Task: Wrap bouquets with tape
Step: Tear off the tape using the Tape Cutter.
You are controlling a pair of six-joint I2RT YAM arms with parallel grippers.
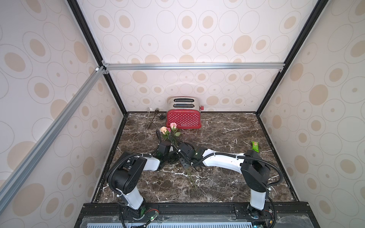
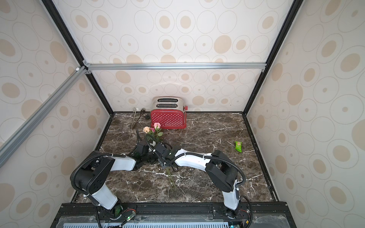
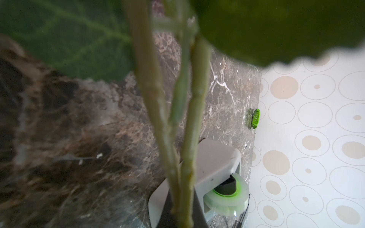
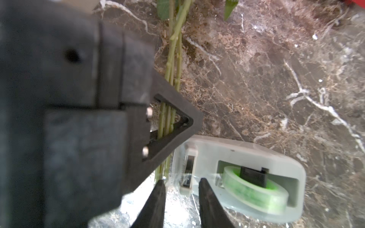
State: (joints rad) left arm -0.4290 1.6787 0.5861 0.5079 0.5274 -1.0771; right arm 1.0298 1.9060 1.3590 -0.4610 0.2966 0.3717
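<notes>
The bouquets (image 1: 168, 130) lie on the marble tabletop (image 1: 227, 177) left of centre: in both top views the blooms, two pink and one peach, point toward the red toaster (image 1: 183, 118) at the back wall, and the thin stem ends trail toward the front edge. The left gripper (image 4: 168, 123) is closed on the gathered stems partway along their length; in the right wrist view three stems run side by side through its triangular finger frame. The tape (image 4: 246, 158), a grey dispenser with a pale green roll, rests on the tabletop just beside the stems and that gripper; both arms cover it in the top views. The right gripper (image 4: 181, 180) sits at the dispenser's cutter end, jaws parted by a narrow gap; whether film lies between them cannot be told. A green packet (image 1: 254, 146) lies well apart to the right
</notes>
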